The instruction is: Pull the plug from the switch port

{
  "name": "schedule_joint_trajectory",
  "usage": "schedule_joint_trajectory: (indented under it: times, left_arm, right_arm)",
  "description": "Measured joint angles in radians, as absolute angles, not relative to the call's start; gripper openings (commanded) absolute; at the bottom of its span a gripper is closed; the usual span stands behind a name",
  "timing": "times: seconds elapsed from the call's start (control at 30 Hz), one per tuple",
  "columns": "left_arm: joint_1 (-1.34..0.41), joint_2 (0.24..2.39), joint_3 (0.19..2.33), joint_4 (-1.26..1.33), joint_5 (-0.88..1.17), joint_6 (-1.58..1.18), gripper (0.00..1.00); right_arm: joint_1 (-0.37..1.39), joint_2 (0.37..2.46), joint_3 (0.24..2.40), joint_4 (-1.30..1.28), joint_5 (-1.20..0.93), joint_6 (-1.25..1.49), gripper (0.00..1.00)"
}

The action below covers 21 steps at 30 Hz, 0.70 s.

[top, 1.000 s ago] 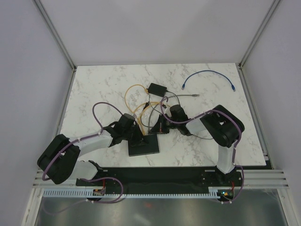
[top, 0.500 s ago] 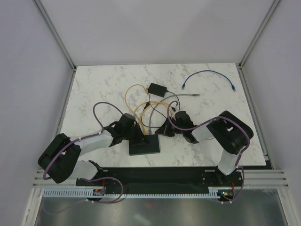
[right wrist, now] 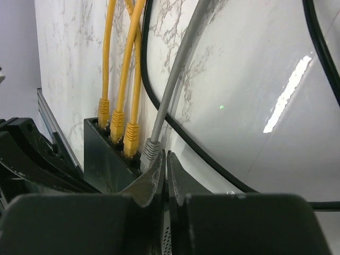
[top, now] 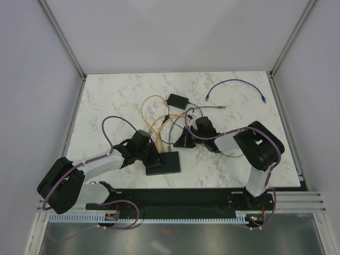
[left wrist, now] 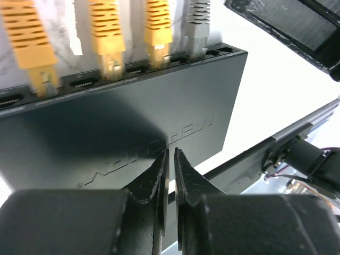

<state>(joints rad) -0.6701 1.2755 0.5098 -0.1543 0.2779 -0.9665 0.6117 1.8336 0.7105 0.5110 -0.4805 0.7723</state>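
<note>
The switch (top: 164, 163) is a flat black box near the table's front. In the left wrist view the switch (left wrist: 133, 122) has three yellow plugs (left wrist: 109, 45) and one grey plug (left wrist: 196, 26) in its far edge. My left gripper (top: 151, 157) is shut and empty, its tips (left wrist: 171, 155) over the switch's top. My right gripper (top: 184, 139) is shut and empty beyond the switch's right end. In the right wrist view its tips (right wrist: 163, 157) are right beside the grey plug (right wrist: 150, 151), which sits a couple of ports in from the switch's right end.
Yellow and grey cables (top: 159, 125) loop back from the switch towards a small black box (top: 177, 101) with thin black leads. A loose blue cable (top: 236, 85) lies at the back right. A black lead (right wrist: 212, 164) runs across the marble beside my right fingers.
My right gripper swung towards the switch's right end, then came back a little farther away. My left arm shifted slightly left and its gripper stays on the switch.
</note>
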Motion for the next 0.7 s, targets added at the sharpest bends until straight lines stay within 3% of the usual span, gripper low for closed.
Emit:
schedule_joint_trajectory:
  times: [0.47, 0.57, 0.63, 0.7]
  left_arm:
    - [-0.67, 1.225, 0.519, -0.21, 0.233, -0.937, 0.17]
    - [-0.67, 1.226, 0.519, -0.212, 0.23, -0.937, 0.17]
    - [-0.67, 1.231, 0.519, -0.212, 0.229, -0.937, 0.17]
    - [-0.67, 1.239, 0.519, -0.212, 0.229, -0.937, 0.17]
  right_arm:
    - [0.606, 1.834, 0.573, 0.634, -0.617, 0.811, 0.08]
    - [0.607, 1.828, 0.566, 0.635, -0.63, 0.809, 0.16]
    - [0.606, 1.822, 0.566, 0.631, -0.631, 0.807, 0.29]
    - [0.604, 1.82, 0.57, 0.636, -0.643, 0.811, 0.35]
